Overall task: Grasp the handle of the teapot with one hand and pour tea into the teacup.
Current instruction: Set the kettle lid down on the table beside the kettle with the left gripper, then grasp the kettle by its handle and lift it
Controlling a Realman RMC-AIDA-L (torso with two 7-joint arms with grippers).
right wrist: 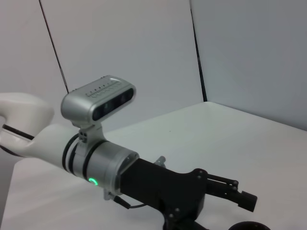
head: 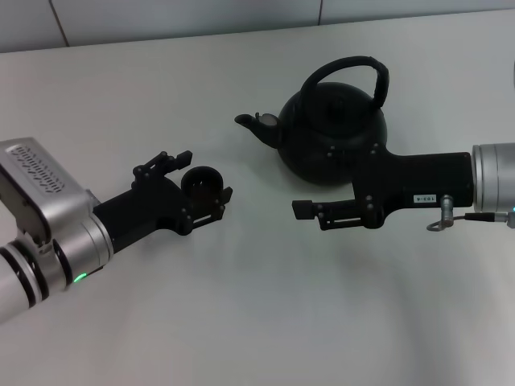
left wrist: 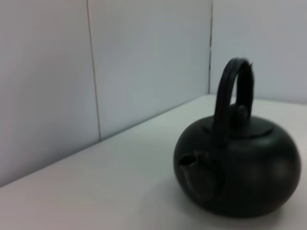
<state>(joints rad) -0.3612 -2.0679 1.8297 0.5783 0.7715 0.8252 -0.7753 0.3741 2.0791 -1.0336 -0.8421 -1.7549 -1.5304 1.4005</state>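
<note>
The black teapot stands on the white table, its spout pointing toward my left arm and its arched handle upright and free. It also shows in the left wrist view. My right gripper is open, low in front of the teapot's near side; one finger shows clearly and the other is hard to see against the dark pot. The tiny black teacup sits between the open fingers of my left gripper, and its rim shows in the right wrist view. No tea is visible.
The white table stretches wide in front of both arms. A tiled wall runs along the table's far edge just behind the teapot.
</note>
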